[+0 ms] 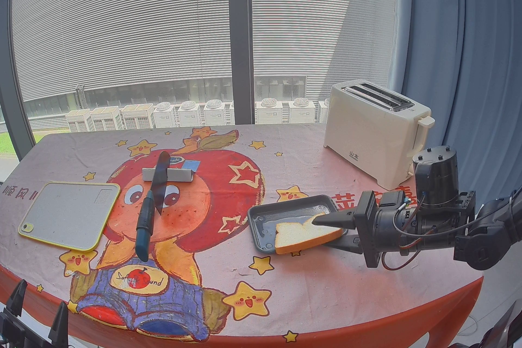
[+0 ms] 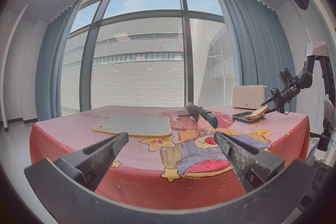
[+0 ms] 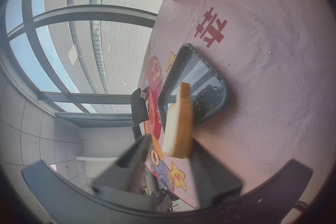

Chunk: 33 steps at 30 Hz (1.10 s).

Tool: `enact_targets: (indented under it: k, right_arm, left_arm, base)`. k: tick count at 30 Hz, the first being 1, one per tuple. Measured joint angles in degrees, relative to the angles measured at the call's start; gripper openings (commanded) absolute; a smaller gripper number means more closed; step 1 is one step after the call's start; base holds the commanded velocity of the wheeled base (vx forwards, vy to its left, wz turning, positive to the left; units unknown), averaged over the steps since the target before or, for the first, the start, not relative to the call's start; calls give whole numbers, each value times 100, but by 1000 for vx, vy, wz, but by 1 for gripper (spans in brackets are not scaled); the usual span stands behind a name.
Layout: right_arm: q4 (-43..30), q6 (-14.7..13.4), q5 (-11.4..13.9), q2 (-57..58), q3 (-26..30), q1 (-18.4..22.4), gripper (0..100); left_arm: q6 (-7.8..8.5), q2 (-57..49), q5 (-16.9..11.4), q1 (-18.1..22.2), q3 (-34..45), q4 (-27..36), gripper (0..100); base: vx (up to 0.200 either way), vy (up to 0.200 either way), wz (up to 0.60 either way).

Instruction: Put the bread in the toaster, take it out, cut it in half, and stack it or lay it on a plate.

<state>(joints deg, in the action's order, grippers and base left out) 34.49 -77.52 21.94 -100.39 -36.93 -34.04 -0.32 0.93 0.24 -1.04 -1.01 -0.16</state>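
Head view: right gripper (image 1: 330, 230) lies level over the table's (image 1: 337, 289) right side. Its fingers are spread above and below the bread (image 1: 302, 236), not clamped. The bread lies tilted across the near right corner of the grey tray (image 1: 265, 214). Toaster (image 1: 375, 131) stands behind, apart. Knife (image 1: 148, 207) leans on a rest block (image 1: 167, 174), with the cutting board (image 1: 68, 213) to its left.

Left wrist view: left gripper (image 2: 169, 137) is released, spread wide and empty, just off the table's near edge.

Right wrist view: the bread sits edge-on between the fingers (image 3: 134, 161), with a gap to one and against the other.
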Motion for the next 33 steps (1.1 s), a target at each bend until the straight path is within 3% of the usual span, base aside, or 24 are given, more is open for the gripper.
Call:
enact_targets:
  k: [13,33]
  right_arm:
    - [-11,-122,-2,113,46,16,0]
    - [38,-38,-30,1123,-33,-50,0]
  left_arm:
    - [-1,0,0,-4,0,0,100]
    - [0,0,2,0,0,0,100]
  base:
    - [0,0,0]
    - [0,0,0]
